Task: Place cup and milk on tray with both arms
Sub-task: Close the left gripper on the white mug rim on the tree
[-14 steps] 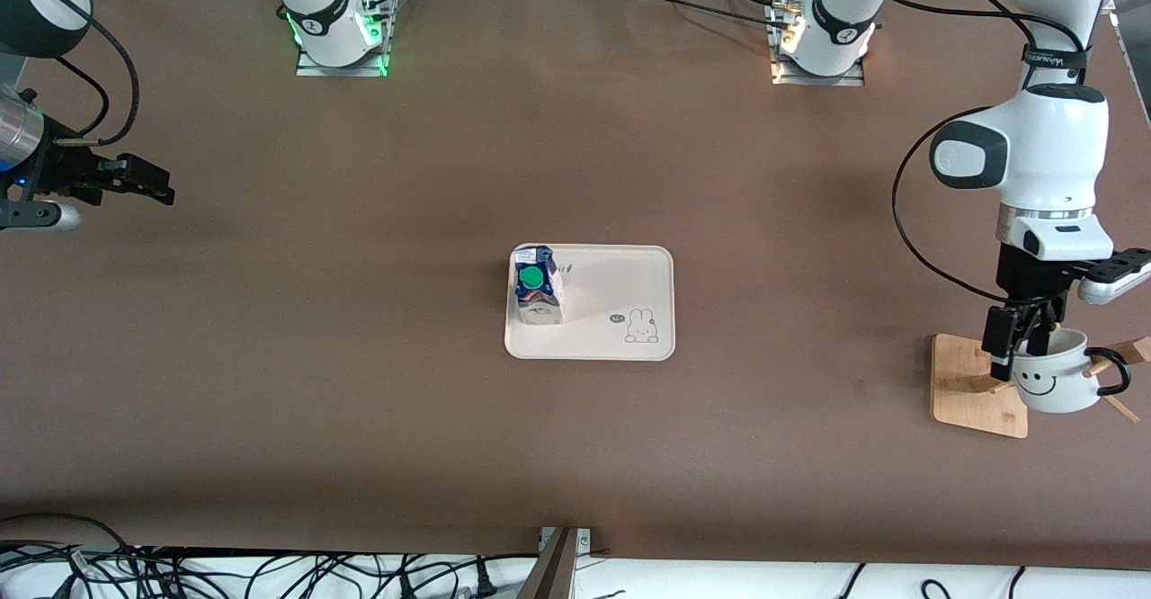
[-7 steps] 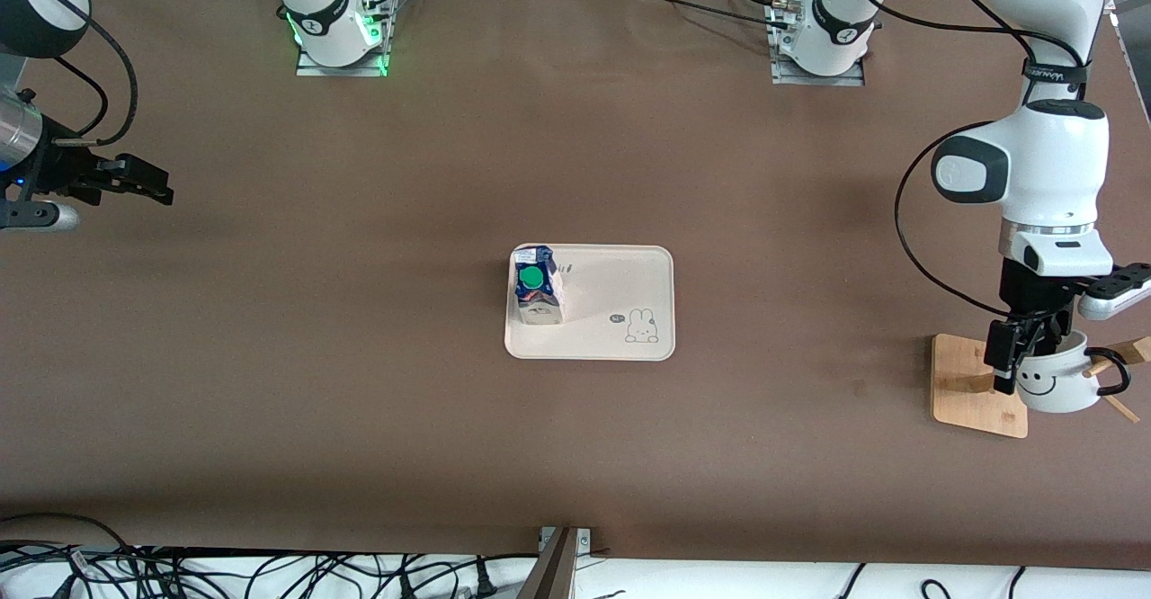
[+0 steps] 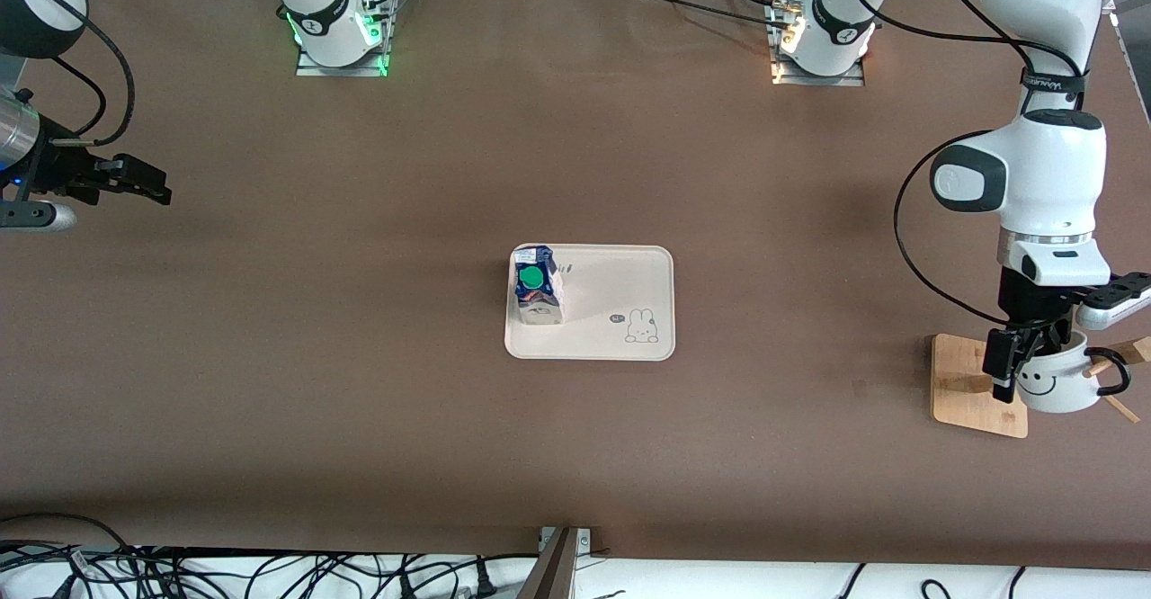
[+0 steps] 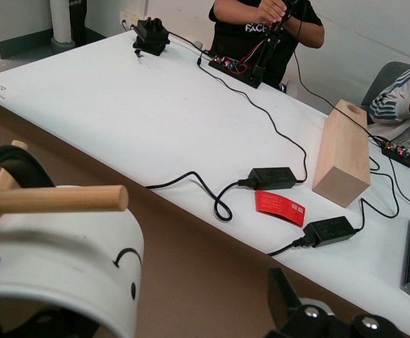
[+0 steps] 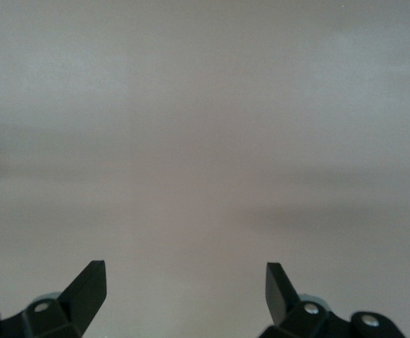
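Observation:
The cup (image 3: 1061, 388), white with a black handle and a smiley face, hangs tilted on a peg of a wooden rack at the left arm's end of the table. My left gripper (image 3: 1021, 361) is open at the cup's rim, one finger outside the wall and the other hidden by the cup. In the left wrist view the cup (image 4: 57, 260) fills one side and only one finger (image 4: 284, 299) shows, well apart from the cup's wall. The milk (image 3: 537, 289) stands upright on the tray (image 3: 620, 284) at its edge toward the right arm's end. My right gripper (image 3: 162, 192) is open and empty (image 5: 184, 282).
The rack's square wooden base (image 3: 962, 383) lies under the cup, with pegs (image 3: 1115, 361) sticking out; one peg (image 4: 50, 199) crosses over the cup. The right arm waits over bare brown table at its own end. Cables lie along the table's near edge.
My left gripper has sunk a little lower at the cup's rim. The cup, milk, tray and right arm have stayed put.

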Action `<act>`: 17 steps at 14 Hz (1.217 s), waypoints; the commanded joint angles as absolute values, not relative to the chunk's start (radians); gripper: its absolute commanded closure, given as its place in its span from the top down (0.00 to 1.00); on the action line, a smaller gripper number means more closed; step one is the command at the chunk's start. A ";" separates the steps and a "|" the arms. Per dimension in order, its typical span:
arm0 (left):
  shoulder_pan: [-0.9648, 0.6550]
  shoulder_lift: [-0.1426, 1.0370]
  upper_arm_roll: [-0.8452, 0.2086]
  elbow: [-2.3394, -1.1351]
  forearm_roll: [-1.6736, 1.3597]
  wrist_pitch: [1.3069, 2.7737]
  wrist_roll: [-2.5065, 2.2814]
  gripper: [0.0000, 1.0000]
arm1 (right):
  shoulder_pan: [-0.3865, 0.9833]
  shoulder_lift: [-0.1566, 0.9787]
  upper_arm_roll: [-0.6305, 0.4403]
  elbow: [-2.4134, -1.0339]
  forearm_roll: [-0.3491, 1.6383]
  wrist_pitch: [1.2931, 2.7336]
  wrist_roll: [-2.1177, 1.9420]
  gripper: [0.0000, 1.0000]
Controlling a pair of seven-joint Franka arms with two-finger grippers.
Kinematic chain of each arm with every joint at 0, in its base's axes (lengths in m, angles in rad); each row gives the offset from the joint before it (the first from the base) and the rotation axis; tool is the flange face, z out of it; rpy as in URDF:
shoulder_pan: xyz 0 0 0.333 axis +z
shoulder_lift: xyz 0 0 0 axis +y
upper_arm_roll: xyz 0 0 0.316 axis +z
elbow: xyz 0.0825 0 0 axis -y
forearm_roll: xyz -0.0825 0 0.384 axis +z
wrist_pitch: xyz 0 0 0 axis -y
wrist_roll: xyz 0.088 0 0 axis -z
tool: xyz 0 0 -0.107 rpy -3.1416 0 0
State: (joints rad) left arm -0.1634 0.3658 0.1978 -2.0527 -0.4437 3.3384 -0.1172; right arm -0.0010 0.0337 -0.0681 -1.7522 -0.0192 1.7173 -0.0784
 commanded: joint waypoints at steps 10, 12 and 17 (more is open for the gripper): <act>-0.155 0.376 0.201 -2.025 -0.466 3.347 -0.084 0.00 | -0.014 0.029 -0.061 -1.756 -0.018 1.704 -0.069 1.00; -0.160 0.376 0.201 -2.025 -0.468 3.358 -0.086 0.00 | -0.014 0.029 -0.061 -1.756 -0.020 1.704 -0.069 1.00; -0.163 0.328 0.199 -2.058 -0.468 3.355 -0.092 0.00 | -0.014 0.029 -0.072 -1.758 -0.018 1.706 -0.071 1.00</act>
